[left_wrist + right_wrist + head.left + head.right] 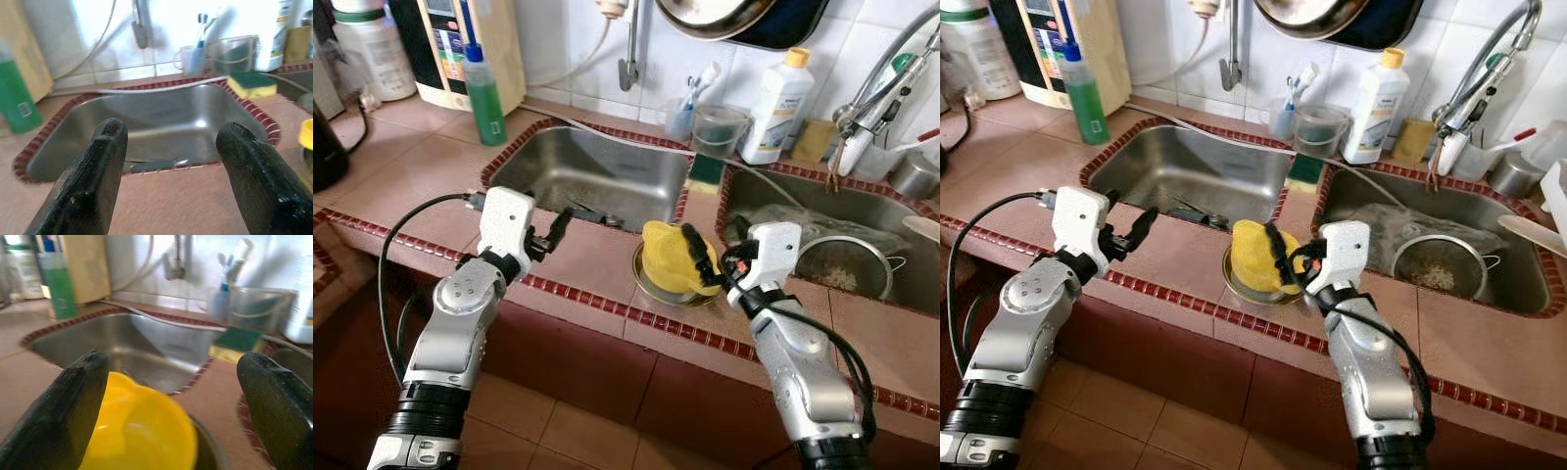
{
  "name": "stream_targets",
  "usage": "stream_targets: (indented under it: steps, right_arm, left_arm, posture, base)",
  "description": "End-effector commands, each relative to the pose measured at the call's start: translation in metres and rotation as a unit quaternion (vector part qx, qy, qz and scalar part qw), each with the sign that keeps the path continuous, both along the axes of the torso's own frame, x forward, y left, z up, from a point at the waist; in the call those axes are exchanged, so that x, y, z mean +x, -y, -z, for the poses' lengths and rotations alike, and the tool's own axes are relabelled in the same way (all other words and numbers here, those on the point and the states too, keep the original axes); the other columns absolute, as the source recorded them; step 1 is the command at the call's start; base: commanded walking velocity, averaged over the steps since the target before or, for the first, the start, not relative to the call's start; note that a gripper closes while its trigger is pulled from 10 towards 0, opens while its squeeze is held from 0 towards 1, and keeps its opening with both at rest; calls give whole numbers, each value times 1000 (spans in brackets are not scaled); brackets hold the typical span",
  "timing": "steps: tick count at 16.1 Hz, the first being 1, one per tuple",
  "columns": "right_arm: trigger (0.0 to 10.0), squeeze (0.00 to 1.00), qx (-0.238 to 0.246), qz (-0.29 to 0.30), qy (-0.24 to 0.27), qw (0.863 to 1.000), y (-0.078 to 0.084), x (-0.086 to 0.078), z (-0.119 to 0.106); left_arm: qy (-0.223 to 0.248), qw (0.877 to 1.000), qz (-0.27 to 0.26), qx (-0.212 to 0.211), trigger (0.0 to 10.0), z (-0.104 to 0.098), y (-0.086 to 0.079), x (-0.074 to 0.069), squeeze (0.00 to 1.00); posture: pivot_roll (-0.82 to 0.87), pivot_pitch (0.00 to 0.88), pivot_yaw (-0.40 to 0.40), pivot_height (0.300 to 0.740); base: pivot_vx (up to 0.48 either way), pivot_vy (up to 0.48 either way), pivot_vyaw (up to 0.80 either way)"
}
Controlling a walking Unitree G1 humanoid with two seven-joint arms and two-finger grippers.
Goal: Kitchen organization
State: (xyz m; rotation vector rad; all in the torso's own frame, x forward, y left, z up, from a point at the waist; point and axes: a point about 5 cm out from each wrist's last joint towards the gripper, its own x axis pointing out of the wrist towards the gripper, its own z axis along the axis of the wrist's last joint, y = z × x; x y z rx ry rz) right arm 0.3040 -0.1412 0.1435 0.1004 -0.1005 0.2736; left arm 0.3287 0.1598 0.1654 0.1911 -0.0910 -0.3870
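Observation:
A yellow plastic bowl (671, 257) lies tilted in a shallow metal dish (649, 282) on the tiled strip between the two sinks. My right gripper (716, 258) is at the bowl's right side, open. One of its fingers (68, 401) lies over the bowl (142, 431) and the other stands off beside it. My left gripper (554, 233) hovers open over the counter in front of the left sink (592, 166), holding nothing. Its fingers (93, 171) point toward that basin.
A utensil (599, 216) lies in the left sink. The right sink (901, 211) holds a metal strainer (842, 262). A green bottle (484, 90), a sponge (707, 169), a clear cup (718, 129) and a white bottle (776, 106) line the back. The counter's red-trimmed edge (607, 304) runs just below the dish.

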Motion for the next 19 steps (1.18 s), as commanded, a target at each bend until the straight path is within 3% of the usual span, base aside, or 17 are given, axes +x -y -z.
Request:
stream_targets:
  steps: [1, 5, 7, 11, 19]
  right_arm:
    - [10000, 0, 3, 24, -12, 1000, 6, 5, -1]
    - [10000, 0, -20, 19, -14, 1000, 7, 19, -5]
    - [10000, 0, -17, -2, -42, 999, 8, 27, -5]
    - [10000, 0, -18, -28, -88, 996, 10, 33, 0]
    - [10000, 0, -19, -102, -167, 981, 9, 30, 4]
  left_arm:
    - [15, 999, 21, 22, 10000, -6, 7, -3, 0]
    - [17, 994, 99, 39, 10000, -13, 29, -13, 0]
    - [11, 986, 165, 38, 10000, -19, 42, -24, 0]
    - [-2, 970, 239, 55, 10000, -23, 53, -45, 0]
    - [-4, 963, 263, 61, 10000, -32, 60, -54, 0]
  posture:
    - [-35, 0, -39, 740]
    - [-39, 0, -36, 740]
    - [-36, 0, -39, 740]
    - [-25, 0, -49, 740]
    - [-26, 0, -64, 740]
  base:
    - [0, 0, 0]
    - [0, 0, 0]
    - [0, 0, 0]
    - [0, 0, 0]
    - [0, 0, 0]
